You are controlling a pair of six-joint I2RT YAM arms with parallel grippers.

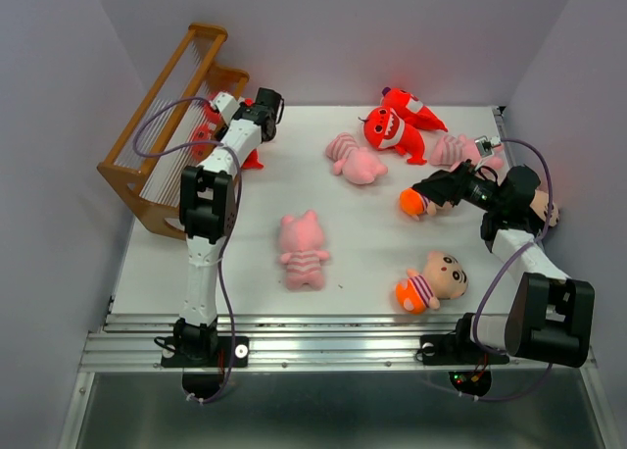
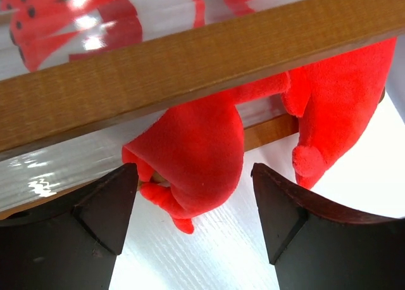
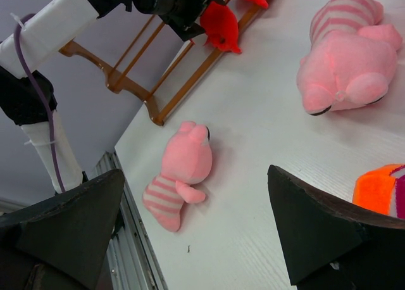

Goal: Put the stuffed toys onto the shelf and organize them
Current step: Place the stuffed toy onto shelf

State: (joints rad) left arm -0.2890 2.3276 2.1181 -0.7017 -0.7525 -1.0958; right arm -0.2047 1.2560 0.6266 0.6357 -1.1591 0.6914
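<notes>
Two arms reach over a white table point(image 1: 372, 263), the left stretched to the shelf point(image 1: 157, 125).
Left gripper point(image 2: 193, 176) spread either side of a red monster point(image 2: 196, 144) touching the shelf rail; right gripper point(image 3: 195, 176), well away from the shelf, spread beside a boy doll point(image 1: 409, 203).

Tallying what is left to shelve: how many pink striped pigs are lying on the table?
3. One pig lies front-centre, a second pig mid-table further back, a third pig at the right rear beside a red monster. Others may be hidden.
</notes>
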